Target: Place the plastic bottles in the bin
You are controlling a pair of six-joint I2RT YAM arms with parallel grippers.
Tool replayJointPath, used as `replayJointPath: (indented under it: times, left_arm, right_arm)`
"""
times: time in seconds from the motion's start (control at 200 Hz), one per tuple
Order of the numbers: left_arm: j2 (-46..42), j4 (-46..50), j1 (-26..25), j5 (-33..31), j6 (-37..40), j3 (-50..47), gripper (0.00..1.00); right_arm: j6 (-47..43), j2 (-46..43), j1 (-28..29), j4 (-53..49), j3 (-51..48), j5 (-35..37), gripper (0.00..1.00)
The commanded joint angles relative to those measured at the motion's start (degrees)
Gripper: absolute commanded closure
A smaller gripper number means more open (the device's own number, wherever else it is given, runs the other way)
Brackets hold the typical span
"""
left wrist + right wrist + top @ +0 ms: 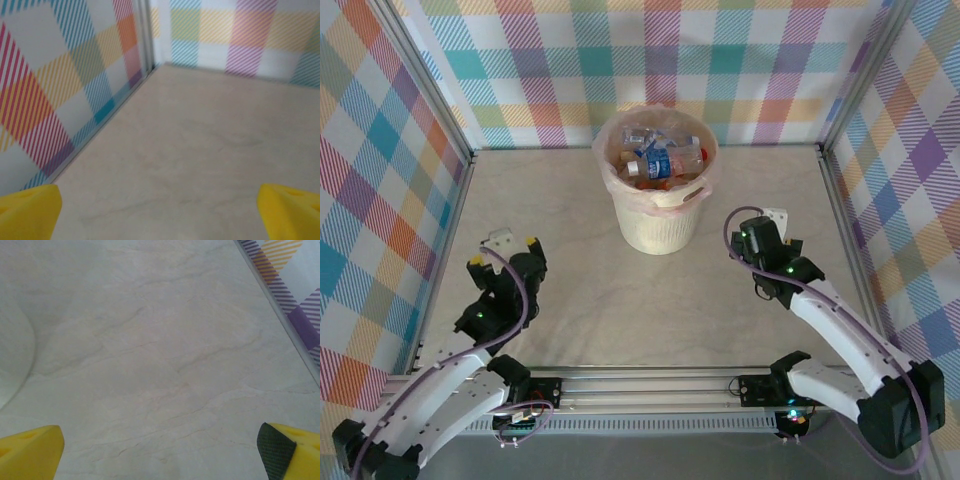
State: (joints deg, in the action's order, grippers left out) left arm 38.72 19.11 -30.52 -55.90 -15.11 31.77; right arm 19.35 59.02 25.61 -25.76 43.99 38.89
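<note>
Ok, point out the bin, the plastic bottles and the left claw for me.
bin [665, 228]: top external view, on its cream outer wall.
plastic bottles [659, 162]: top external view, on the blue-labelled bottle in the pile inside the bin.
left claw [504, 252]: top external view, midway between its yellow fingertips.

- My left arm stretches from its base at the near edge of the table [620, 310], close to the near left corner, and holds its gripper well above the table.
- My left gripper [504, 252] sits close to the left edge, jaws spread wide, with nothing between the yellow fingertips [27, 212].
- My right arm rises from the near right corner and bends inward.
- My right gripper [772, 228] hangs near the right edge, jaws equally wide and empty.
</note>
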Motion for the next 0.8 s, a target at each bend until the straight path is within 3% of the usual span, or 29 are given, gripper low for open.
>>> replayJointPath:
  times: [0.0,0.205,0.445,0.795]
  left_arm:
    - [-0.64,-10.10,5.41,4.27,-2.73,-5.89,0.00]
    - [-0.83,-24.96,14.00,13.05,1.25,-15.02,0.00]
    - [6.34,-39.75,19.86,21.78,7.17,-19.34,0.00]
    - [24.83,-54.67,22.35,30.71,12.28,-17.39,0.00]
  right_arm:
    - [-6.46,2.24,-2.30,11.32,-2.20,1.36,0.00]
    - [-12.71,7.52,-5.94,23.98,-7.23,-2.43,0.00]
    - [-15.88,9.96,-9.78,39.67,-13.00,-10.44,0.00]
    - [-17.58,16.77,-13.83,52.44,-15.59,-19.47,0.00]
